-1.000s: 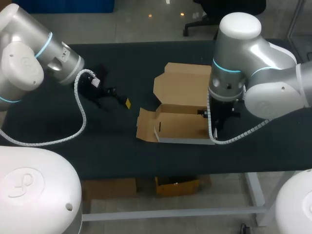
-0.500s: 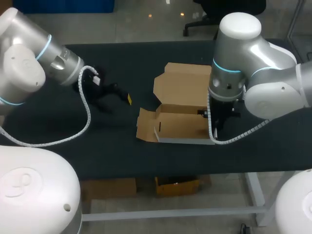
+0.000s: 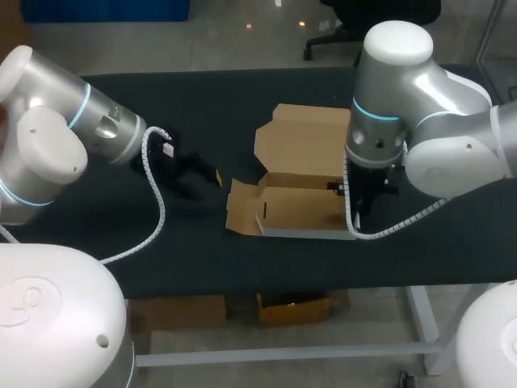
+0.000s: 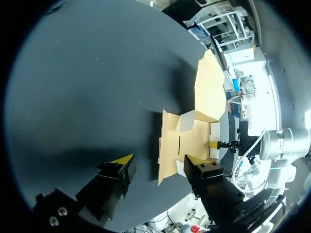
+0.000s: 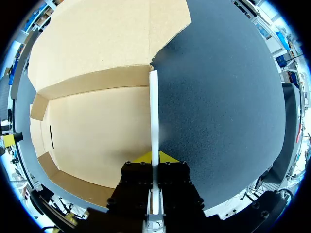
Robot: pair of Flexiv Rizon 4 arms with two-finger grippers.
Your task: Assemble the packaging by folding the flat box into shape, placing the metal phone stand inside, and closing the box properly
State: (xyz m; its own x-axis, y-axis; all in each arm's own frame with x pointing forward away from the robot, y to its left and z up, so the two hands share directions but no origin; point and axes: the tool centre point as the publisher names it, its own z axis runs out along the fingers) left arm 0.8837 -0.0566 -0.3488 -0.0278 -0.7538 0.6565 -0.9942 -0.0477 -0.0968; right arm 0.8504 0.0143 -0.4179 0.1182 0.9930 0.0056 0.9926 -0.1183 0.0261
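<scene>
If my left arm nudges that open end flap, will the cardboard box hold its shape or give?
The box looks like thin single-layer card, so its end flap would probably hinge inward rather than resist. It likely weighs little and could slide on the table, though the right gripper, its fingers shut on the side wall, should anchor it.
</scene>
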